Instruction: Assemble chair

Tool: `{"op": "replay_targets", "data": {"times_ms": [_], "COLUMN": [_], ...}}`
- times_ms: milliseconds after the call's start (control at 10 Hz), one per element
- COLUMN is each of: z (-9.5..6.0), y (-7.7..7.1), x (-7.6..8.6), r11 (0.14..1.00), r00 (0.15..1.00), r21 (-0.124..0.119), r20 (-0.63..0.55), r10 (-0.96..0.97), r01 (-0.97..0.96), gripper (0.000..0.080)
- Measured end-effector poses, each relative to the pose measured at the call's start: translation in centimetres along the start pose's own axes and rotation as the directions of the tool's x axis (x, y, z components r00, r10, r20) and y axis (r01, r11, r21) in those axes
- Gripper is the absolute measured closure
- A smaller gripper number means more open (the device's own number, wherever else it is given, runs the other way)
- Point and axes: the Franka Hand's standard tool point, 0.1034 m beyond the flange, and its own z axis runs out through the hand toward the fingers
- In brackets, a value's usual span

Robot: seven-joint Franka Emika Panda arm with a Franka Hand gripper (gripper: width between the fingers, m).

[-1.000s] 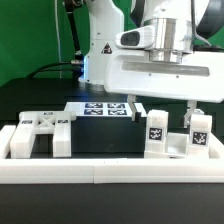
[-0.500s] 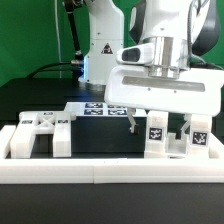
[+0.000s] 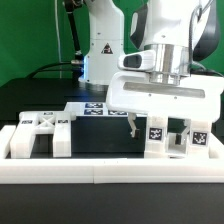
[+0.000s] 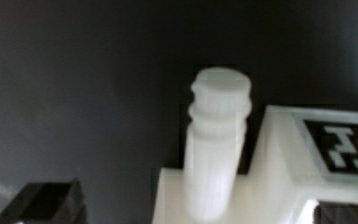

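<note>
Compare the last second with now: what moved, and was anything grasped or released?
The end effector came down toward the two upright tagged chair pieces on the exterior view's right, jaws open; nothing grasped or released. Those pieces, the chair part on the exterior view's left and the marker board stayed put.

- The black table carries everything.
- A white border rail lies along its six-o'clock edge.
- A chair piece rests at nine o'clock.
- Tagged leg blocks stand at three o'clock.
- The marker board lies flat toward twelve o'clock.
</note>
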Motion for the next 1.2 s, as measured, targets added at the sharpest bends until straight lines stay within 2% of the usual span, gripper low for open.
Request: {"op": "replay_targets", "data": {"times_ms": [600,800,900,1000,1200], "z": [0.54,0.54,0.54,0.51,0.52], "y": [0.05,0.03,0.03,0.01,0.01], "x": [-0.4,-0.41,-0.41,-0.36,-0.36], "r11": [1.0,1.0,1.0,1.0,1.0], "r00": [1.0,1.0,1.0,1.0,1.0], "r21": [-0.006,-0.005,-0.005,-0.005,-0.005], "r20": [0.0,0.0,0.0,-0.001,-0.001], "r10": [-0.007,-0.009,-0.009,-0.009,-0.01], "r01": [0.007,0.009,0.009,0.009,0.01], "gripper": [0.015,0.042,0.042,0.0549,0.0548]}}
